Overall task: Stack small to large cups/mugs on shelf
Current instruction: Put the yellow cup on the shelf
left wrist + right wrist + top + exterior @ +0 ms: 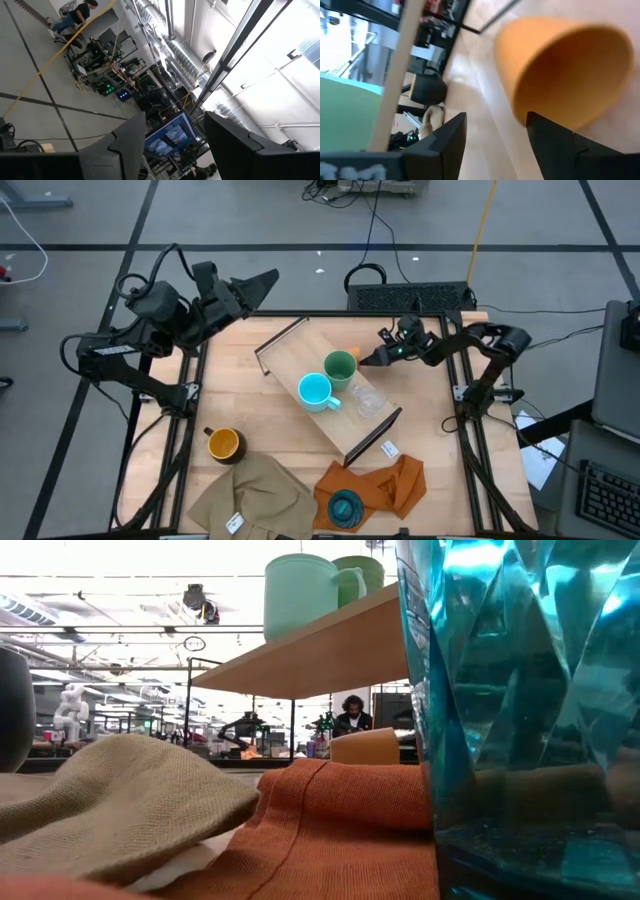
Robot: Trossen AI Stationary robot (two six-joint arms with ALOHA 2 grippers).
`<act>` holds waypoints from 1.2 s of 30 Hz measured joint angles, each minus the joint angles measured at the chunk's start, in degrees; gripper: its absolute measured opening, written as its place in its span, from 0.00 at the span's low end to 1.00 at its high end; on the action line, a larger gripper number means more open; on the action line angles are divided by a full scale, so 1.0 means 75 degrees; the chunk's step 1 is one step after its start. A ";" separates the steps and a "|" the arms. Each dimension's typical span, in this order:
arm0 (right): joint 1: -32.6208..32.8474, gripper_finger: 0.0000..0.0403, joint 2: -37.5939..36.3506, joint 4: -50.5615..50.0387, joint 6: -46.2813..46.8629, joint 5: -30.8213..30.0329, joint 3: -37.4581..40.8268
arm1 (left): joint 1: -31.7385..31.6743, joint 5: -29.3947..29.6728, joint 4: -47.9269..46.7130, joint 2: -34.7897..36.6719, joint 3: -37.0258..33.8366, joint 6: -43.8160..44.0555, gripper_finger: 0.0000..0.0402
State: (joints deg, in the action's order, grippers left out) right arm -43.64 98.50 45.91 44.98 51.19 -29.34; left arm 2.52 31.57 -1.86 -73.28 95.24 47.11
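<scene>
1. The right gripper (pixel 495 145), fingers spread and empty, sits beside the orange cup (pixel 565 70), which lies tipped under the shelf (pixel 300 360).
2. Centre both fingers around the cup, then close gently.
3. The left gripper (pixel 262 283) waits open off the table's far-left corner.

The shelf (pixel 330 395) was pale smooth wood on thin black wire brackets, and the table (pixel 250 415) was light wood too. The tan cloth (pixel 120 790) and orange cloth (pixel 340 825) looked coarsely woven and matt. The ribbed teal cup (pixel 520 710) was glossy and translucent; the tumbler (pixel 368 400) looked clear.
</scene>
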 joint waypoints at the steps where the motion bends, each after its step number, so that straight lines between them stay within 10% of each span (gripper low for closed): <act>1: 0.0000 0.49 0.0028 0.0214 0.0098 -0.0005 0.0000 | 0.0000 -0.0003 0.0002 0.0000 0.0000 0.0001 0.50; 11: 0.0173 0.45 0.0672 0.0715 -0.0198 0.0008 -0.0018 | 0.0003 -0.0270 0.0501 0.0000 0.0000 0.0135 0.50; 18: 0.0463 0.04 0.0880 0.1139 -0.0465 -0.0307 -0.0022 | 0.0067 -0.0289 0.0666 0.0000 0.0000 -0.0072 0.50; 36: 0.0107 0.00 0.0468 0.1410 -0.0178 -0.0419 -0.0028 | 0.0102 -0.0588 0.0441 -0.0003 0.0000 -0.0124 0.50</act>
State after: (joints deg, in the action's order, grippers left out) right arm -42.83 102.01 56.49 43.64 48.05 -29.55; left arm 3.29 27.17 1.45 -73.30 95.24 46.18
